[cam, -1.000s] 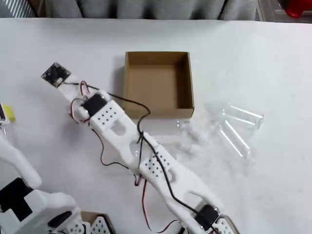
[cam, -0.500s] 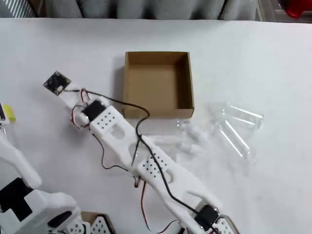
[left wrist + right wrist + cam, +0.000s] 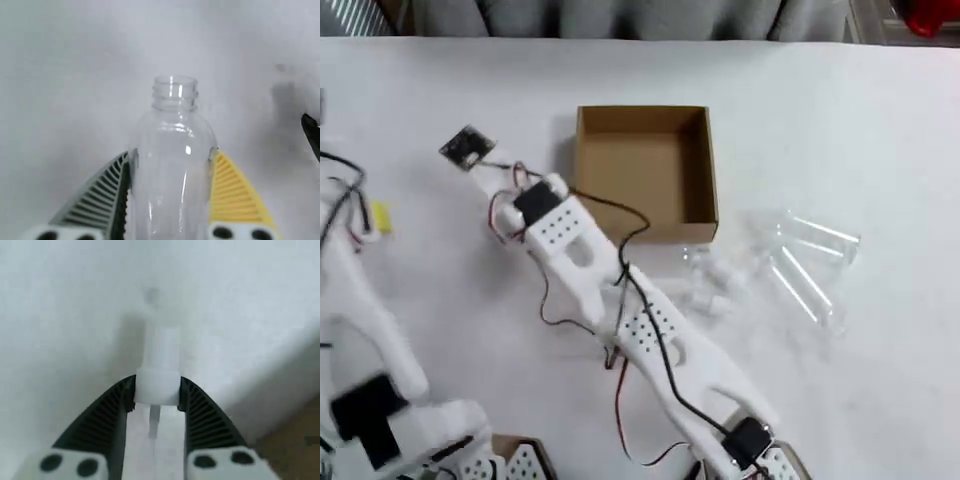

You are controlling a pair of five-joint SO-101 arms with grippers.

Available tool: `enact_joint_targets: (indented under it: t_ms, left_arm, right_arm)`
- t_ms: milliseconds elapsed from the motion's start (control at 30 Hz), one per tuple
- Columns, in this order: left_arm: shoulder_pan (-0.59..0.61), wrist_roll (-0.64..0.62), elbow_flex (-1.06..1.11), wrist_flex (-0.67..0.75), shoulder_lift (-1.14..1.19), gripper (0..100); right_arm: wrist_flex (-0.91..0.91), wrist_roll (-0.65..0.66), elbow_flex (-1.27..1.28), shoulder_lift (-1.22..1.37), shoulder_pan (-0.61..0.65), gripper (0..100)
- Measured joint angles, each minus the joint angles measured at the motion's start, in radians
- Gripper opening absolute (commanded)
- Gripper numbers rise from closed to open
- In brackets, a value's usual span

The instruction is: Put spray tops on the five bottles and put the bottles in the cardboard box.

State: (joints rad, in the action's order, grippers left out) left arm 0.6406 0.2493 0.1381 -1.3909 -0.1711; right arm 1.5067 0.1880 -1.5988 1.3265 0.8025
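Observation:
My left gripper (image 3: 172, 156) is shut on a clear, capless bottle (image 3: 172, 165), whose threaded neck points away from the wrist over the white table. In the high view that arm stands at the far left, with its yellow finger (image 3: 380, 215) showing. My right gripper (image 3: 156, 384) is shut on a white spray top (image 3: 157, 370), nozzle pointing away. The right arm (image 3: 620, 300) stretches from the near edge to a spot just left of the open cardboard box (image 3: 645, 225). A brown corner of the box (image 3: 300, 452) lies close to the right gripper.
Several clear bottles (image 3: 805, 260) lie on their sides to the right of the box. Loose white spray tops (image 3: 710, 275) sit in front of its near right corner. The white table (image 3: 840, 120) is bare behind and to the right of the box.
The right arm's end has swung right, closer to the box's left wall. The left arm has come further in from the left edge, its yellow finger moving right and away.

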Motion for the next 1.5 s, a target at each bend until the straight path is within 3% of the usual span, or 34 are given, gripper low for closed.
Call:
enact_joint_targets:
  t_ms: [133, 333, 533, 833, 1033, 1233, 1333, 1500]
  left_arm:
    - [-0.147, -0.002, 0.132, 0.000, -0.218, 2]
    - [-0.270, -0.002, 0.307, 0.028, -0.509, 2]
    - [-0.333, -0.107, 0.454, 0.086, -0.689, 2]
    - [-0.534, -0.175, 0.621, 0.229, -0.904, 2]
    - [-0.706, -0.175, 0.812, 0.407, -1.073, 2]
    - [-0.767, -0.176, 0.961, 0.542, -1.223, 2]
    - [-0.767, -0.176, 1.011, 0.605, -1.295, 2]
    - [-0.770, -0.287, 1.088, 0.695, -1.379, 2]
  right_arm:
    - [0.180, 0.121, -0.005, -0.103, -0.003, 1.5]
    - [0.201, 0.040, 0.087, -0.342, -0.092, 1.5]
    - [0.201, 0.034, 0.542, -0.760, -0.091, 1.5]
    - [0.203, 0.232, 1.111, -1.384, -0.207, 1.5]
    - [0.201, 0.293, 1.188, -1.741, -0.313, 1.5]
    - [0.110, 0.311, 1.188, -1.884, -0.463, 1.5]
    - [0.023, 0.238, 1.188, -1.893, -0.503, 1.5]
    - [-0.115, -0.080, 1.189, -1.893, -0.500, 1.5]
